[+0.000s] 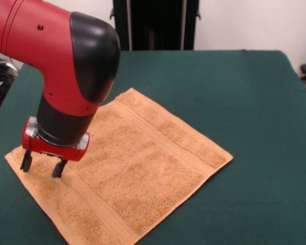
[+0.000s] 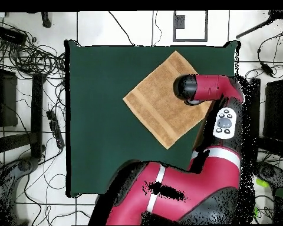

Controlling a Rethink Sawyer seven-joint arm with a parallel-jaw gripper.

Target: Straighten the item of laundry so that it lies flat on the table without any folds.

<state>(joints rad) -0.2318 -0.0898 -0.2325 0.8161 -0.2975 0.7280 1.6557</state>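
Towel (image 1: 137, 168) lies spread flat as a diamond on the green table (image 1: 255, 102), its border bands showing and one corner running off the near edge in the front view. My gripper (image 1: 42, 166) hangs over its left corner, fingers spread, pinching nothing.

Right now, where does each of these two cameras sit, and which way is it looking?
Front view: across the dark green cloth table, facing the robot; shows the red and black arm and its open gripper.
Overhead view: above, looking straight down; shows the arm and base.
Both share the square orange-tan terry towel, lying flat.
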